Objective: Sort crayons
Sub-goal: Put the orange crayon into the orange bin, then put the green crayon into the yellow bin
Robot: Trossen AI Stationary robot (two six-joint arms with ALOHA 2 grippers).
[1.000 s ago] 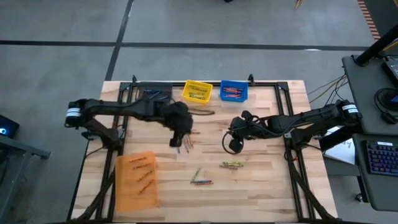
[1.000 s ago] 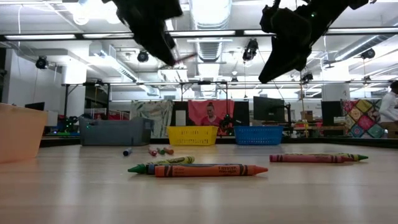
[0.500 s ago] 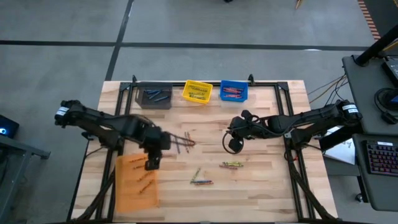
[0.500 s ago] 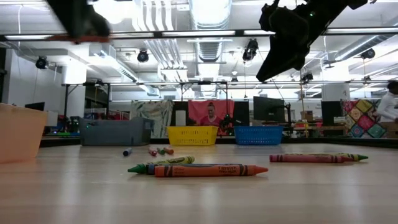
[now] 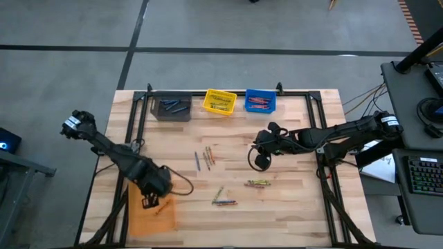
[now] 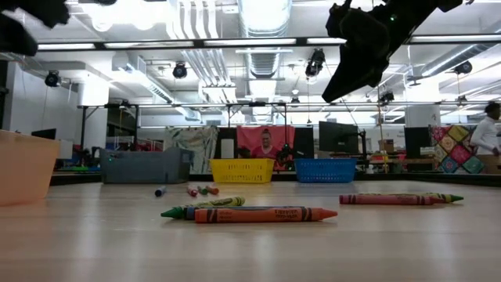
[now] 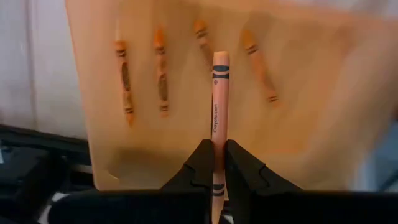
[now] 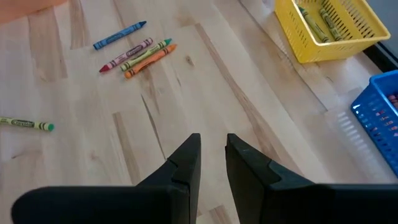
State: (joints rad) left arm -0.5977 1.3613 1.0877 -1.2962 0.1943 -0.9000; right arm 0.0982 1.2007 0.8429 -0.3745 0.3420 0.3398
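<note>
The sorting looks partly done. The left gripper [image 7: 213,171] is pinched on a thin pale peach wax crayon [image 7: 219,93] right above the flat orange plastic bin [image 5: 138,220], where four orange crayons already lie. The grey bin [image 5: 172,108], the yellow mesh basket [image 5: 220,102] and the blue basket [image 5: 260,101] hold some too. Loose paper-wrapped crayons [image 5: 205,158] still lie on the pale wooden table [image 5: 291,200]. The right gripper [image 8: 213,158] waits over the table's middle, fingers a little apart, holding nothing.
</note>
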